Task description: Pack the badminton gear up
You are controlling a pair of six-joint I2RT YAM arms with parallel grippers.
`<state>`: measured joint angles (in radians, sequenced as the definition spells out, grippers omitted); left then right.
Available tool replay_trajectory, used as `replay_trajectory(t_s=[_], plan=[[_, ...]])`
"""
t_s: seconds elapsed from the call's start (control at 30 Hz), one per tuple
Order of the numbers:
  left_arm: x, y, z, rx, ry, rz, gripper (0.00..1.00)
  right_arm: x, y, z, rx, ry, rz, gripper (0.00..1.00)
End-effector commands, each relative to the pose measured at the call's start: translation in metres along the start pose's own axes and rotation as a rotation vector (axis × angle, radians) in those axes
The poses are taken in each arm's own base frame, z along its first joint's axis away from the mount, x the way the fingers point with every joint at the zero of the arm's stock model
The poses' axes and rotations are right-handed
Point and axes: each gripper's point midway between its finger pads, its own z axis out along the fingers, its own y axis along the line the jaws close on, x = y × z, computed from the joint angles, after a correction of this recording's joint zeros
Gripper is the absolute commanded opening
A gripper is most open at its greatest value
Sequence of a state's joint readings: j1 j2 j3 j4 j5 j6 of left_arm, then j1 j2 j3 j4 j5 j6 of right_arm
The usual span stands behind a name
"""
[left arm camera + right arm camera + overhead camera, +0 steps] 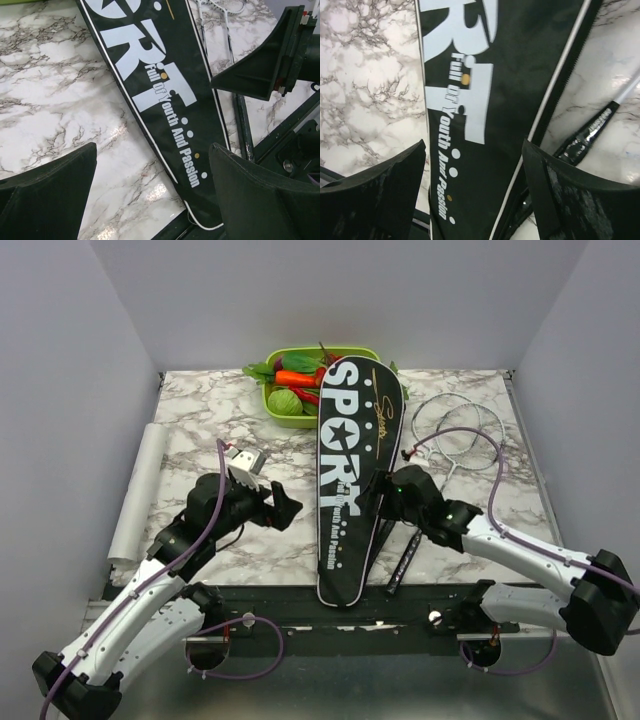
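Where one long black bag (352, 475) lettered SPORT lies lengthwise down the middle, two silver rackets (455, 430) rest just right of it, heads overlapping. The left gripper (283, 508) and right gripper (375, 492) flank the bag, jaws spread, holding nothing. The marble table (190, 430) has bare room at left. One green tray (300, 351) sits by its far edge. Grey walls (330, 290) close three sides.

The bag (352, 470) was black with white letters. Beside it, the table (190, 420) was white marble with grey veins, and the tray (310, 350) was green.
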<state>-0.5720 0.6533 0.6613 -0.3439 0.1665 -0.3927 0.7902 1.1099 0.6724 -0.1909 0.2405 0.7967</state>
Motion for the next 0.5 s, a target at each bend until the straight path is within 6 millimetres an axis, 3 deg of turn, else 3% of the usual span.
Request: replay_trajectory(t_s=[0.0,0.23,0.3,0.37,0.47], plan=[[-0.013,-0.005,0.0,-0.001,-0.024,-0.002,0.99,0.005,0.024,0.013,-0.062,0.075,-0.036,0.86],[-0.011,-0.01,0.0,0.015,-0.012,-0.006,0.99,0.012,0.059,0.04,-0.14,0.154,0.068,0.84],[-0.009,-0.013,-0.001,0.019,0.003,0.001,0.99,0.005,0.066,0.038,-0.153,0.144,0.073,0.83],[-0.006,-0.015,-0.002,0.009,0.014,0.015,0.99,-0.012,0.063,0.028,-0.127,0.087,0.057,0.83],[0.003,-0.014,-0.004,-0.034,0.038,0.044,0.99,-0.026,0.042,0.007,-0.037,0.03,0.015,0.84]])
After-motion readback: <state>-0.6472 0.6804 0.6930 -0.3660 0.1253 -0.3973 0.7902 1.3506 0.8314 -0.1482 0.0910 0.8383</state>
